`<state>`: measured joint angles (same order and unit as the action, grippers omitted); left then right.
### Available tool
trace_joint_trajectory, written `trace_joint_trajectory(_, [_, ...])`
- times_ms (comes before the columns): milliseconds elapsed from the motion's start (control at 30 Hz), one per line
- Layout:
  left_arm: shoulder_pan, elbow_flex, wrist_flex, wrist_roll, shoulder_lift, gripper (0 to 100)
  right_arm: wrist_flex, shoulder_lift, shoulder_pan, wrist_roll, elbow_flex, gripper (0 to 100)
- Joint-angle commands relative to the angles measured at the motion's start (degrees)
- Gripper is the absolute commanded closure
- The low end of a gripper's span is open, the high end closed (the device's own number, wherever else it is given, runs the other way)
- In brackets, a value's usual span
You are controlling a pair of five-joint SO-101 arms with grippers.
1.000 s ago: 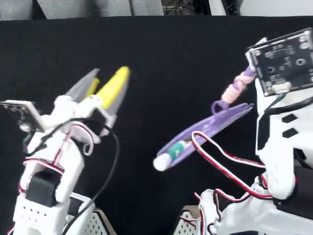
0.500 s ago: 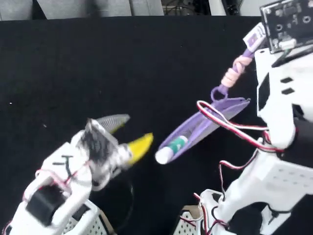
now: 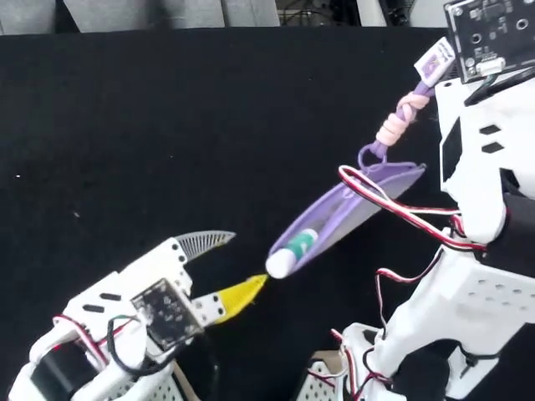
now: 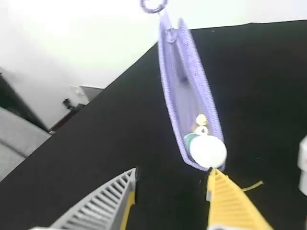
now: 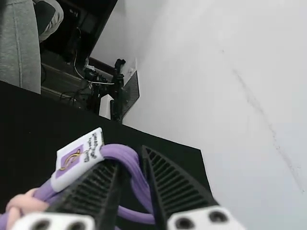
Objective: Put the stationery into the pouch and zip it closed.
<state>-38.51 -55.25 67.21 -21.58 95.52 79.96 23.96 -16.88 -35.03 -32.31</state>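
High view: the pouch (image 3: 343, 213) is hung tilted above the black table (image 3: 167, 125) at the right, and its braided strap (image 3: 399, 125) is clamped by the right gripper (image 5: 128, 159). A white-capped stick (image 3: 288, 257) is seen poking from its open lower end. The left gripper (image 3: 241, 262) is spread wide, just near-left of that end, with nothing held.

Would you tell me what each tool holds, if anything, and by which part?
The right tool holds the purple pouch by its braided strap; the left tool is open, empty.
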Motion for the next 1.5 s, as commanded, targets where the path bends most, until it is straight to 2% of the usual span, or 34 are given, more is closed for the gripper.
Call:
trace_joint_trajectory(0, [1.01,-4.26,-6.51,-0.62,0.18,76,-1.05,-0.04,0.7,0.18,-0.31,98.7])
trace_joint_trajectory(200, [1.1,-11.38,-16.09,-0.62,0.18,77,-0.35,-0.04,0.44,0.0,-0.31,98.7])
trace_joint_trajectory(333, [1.1,-12.26,-22.42,-1.14,0.18,86,2.55,0.57,1.67,-4.31,-0.31,98.7])
trace_joint_trajectory(433, [1.01,-12.35,-26.81,-4.92,-0.53,92,4.22,2.77,3.08,-5.27,-0.13,98.7])
trace_joint_trajectory(600, [0.92,-11.65,-34.55,-5.36,-8.35,94,5.63,7.08,4.57,-5.98,0.31,98.7])
trace_joint_trajectory(733, [0.92,-8.4,-36.84,-4.92,-17.58,94,5.54,7.69,4.22,-5.98,0.22,98.7])
trace_joint_trajectory(833, [1.89,-3.3,-36.22,0.09,-23.21,94,5.01,7.6,4.22,-5.63,0.22,98.7])
trace_joint_trajectory(1000, [9.89,9.1,-27.08,10.37,-24.79,94,4.22,7.6,3.96,-5.45,0.31,98.7])
trace_joint_trajectory(1133, [15.78,20.35,-13.8,17.23,-25.41,94,3.6,6.99,2.02,-4.4,-0.04,98.7])
trace_joint_trajectory(1367, [17.36,26.86,8.53,14.86,-31.03,94,1.76,1.27,0.26,-3.6,-0.31,98.7])
trace_joint_trajectory(1467, [17.36,27.03,15.12,14.33,-38.33,87,0.7,-0.84,0.44,-3.52,-0.31,98.7])
